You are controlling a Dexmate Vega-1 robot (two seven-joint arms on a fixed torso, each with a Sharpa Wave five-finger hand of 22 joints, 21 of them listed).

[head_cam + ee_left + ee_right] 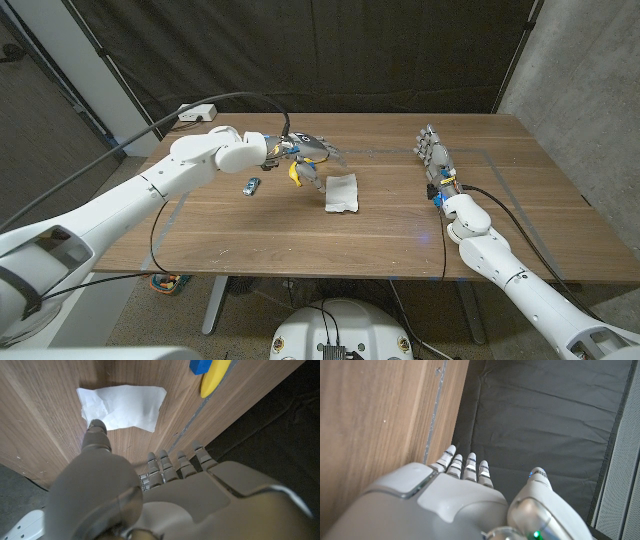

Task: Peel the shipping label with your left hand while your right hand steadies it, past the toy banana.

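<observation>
Both hands hold nothing. Left hand (305,158) hovers mid-desk (400,225), fingers spread; one fingertip (96,426) is above the shipping label (341,193) corner. Label lies flat, just beside the toy banana (294,172). Right hand (433,158) open near the far right edge.

small blue toy (251,186): sitting on the wooden table (400,235), left side
power strip (197,113): white, at the table's far left corner
backdrop (330,50): black curtain behind
</observation>
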